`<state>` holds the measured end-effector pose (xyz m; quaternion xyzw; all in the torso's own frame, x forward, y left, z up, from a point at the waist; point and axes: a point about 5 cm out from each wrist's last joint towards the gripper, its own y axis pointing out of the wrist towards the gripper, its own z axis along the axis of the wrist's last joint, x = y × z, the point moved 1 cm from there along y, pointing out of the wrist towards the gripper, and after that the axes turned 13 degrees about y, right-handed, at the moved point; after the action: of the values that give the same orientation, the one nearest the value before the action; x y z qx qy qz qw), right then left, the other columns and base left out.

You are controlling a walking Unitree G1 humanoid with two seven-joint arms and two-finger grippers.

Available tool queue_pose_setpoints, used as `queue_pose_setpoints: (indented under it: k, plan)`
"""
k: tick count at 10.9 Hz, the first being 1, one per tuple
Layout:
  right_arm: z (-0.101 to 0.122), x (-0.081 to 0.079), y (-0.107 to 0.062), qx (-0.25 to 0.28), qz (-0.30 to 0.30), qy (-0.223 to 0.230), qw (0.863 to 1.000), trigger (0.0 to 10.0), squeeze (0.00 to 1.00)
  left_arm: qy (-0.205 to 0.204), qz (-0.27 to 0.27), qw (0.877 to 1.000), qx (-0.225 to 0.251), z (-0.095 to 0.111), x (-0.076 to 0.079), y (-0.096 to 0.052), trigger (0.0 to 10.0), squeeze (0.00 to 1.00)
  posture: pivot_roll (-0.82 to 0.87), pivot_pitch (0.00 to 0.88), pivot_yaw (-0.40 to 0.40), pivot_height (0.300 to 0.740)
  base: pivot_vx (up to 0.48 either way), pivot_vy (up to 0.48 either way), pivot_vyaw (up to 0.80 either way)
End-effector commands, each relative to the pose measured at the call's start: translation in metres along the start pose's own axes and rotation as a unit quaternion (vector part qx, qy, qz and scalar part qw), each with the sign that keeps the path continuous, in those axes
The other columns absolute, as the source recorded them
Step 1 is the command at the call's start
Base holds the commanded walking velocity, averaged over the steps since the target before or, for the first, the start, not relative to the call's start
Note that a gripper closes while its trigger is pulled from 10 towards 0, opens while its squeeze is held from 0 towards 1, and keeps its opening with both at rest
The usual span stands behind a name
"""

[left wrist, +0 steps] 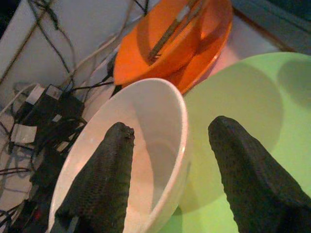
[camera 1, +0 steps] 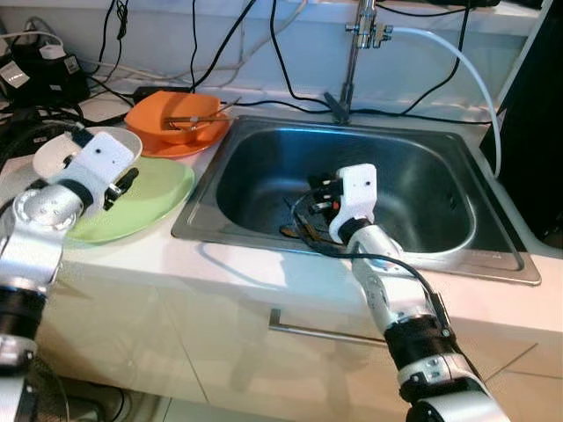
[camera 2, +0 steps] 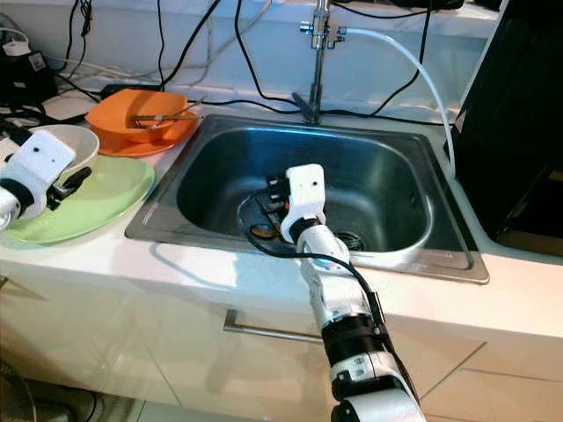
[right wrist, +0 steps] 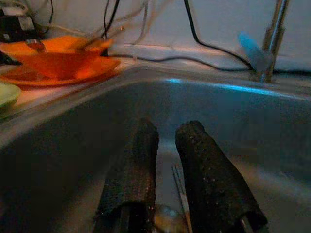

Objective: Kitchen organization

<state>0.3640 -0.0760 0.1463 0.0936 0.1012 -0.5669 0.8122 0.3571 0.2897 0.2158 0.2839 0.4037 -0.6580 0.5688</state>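
White countertop, steel sink set in at centre frame. Left of frame: green plate, white bowl, orange plate bearing orange bowl. Cables along back edge.

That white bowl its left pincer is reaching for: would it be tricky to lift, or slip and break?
The white bowl looks glazed and smooth, so probably slippery against the left pincer, whose open fingers straddle its rim. It seems rigid, likely ceramic, so it could chip if dropped. It rests partly on the green plate, so it may rock when nudged.
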Motion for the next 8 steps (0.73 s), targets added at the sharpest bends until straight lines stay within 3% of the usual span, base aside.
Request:
queue_pose_setpoints:
  k: [1,4,8]
  plan:
    - [0.004,0.0,0.0,0.003,-0.003,-0.002,1.0,10.0,0.0,0.017,-0.01,1.0,-0.006,-0.001,-0.003,0.001,10.0,0.0,0.24,0.0,0.017,0.74,0.0,0.0,0.0]
    - [0.004,0.001,-0.001,0.001,-0.006,-0.003,1.0,10.0,0.0,0.064,-0.04,0.996,-0.053,-0.013,-0.001,0.004,10.0,0.0,0.24,0.006,0.019,0.74,0.0,0.0,0.0]
    - [0.004,0.002,-0.002,0.0,-0.011,-0.003,1.0,10.0,0.0,0.09,-0.06,0.99,-0.089,-0.021,0.007,0.011,10.0,0.0,0.23,0.006,0.024,0.74,0.0,0.0,0.0]
